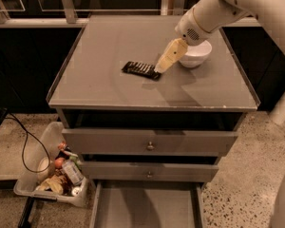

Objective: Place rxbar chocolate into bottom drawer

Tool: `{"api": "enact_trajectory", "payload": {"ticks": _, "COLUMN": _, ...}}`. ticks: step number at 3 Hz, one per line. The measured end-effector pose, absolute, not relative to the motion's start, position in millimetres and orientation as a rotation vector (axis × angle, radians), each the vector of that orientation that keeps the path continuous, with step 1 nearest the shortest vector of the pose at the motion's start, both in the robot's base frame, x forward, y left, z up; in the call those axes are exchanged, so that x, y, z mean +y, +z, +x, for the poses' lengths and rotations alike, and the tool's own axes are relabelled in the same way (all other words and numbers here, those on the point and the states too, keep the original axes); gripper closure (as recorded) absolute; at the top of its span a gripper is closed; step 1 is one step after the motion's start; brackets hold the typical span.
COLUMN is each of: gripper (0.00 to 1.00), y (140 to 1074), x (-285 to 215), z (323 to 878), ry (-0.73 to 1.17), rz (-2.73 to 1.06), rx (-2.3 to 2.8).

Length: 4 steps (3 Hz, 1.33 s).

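Item: rxbar chocolate (141,70), a small flat rectangular bar in a black wrapper with pale striped lettering. It lies flat on the grey cabinet top (99,80), just left of frame centre, with its long side running left to right and tilted slightly downward to the right.

Gripper (162,65): pale yellow, on the end of a white robot arm (228,6) that enters from the upper right of the frame. It slants down and to the left, and its tip is at the right end of the bar. How far open it is cannot be told, but it does not have hold of the bar.

White round bowl (197,56): stands upright on the cabinet top just right of the gripper, partly behind the arm's wrist.

Bottom drawer (96,204): the lowest of three, a wide shallow grey tray with thin side walls. It is pulled out at the bottom centre of the frame, showing a bare flat floor.

Two upper grey drawers, the higher one (109,141) and the one beneath it (114,171): each has a small round knob, and both stand slightly proud of the cabinet front.

Clear plastic bin (47,139): sits on the speckled floor (242,175) at lower left and holds mixed small packages — contents not identifiable.

Black cable (24,137): loops across the floor beside the bin.
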<state>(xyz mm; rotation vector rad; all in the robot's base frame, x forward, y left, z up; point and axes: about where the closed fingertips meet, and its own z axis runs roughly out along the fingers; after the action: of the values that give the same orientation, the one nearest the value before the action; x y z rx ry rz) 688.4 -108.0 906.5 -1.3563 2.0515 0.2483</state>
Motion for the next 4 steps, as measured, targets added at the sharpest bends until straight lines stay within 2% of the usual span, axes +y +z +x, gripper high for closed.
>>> {"api": "enact_trajectory", "payload": {"ticks": 2, "gripper": 0.00, "y": 847.3, "x": -68.5, "z": 692.4, "ry": 0.360, "rz": -1.515, "rx": 2.032}}
{"api": "enact_trajectory", "payload": {"ticks": 4, "gripper": 0.00, "y": 808.4, "x": -79.5, "z": 699.5, "ry": 0.331, "rz": -1.529, "rx": 2.105}}
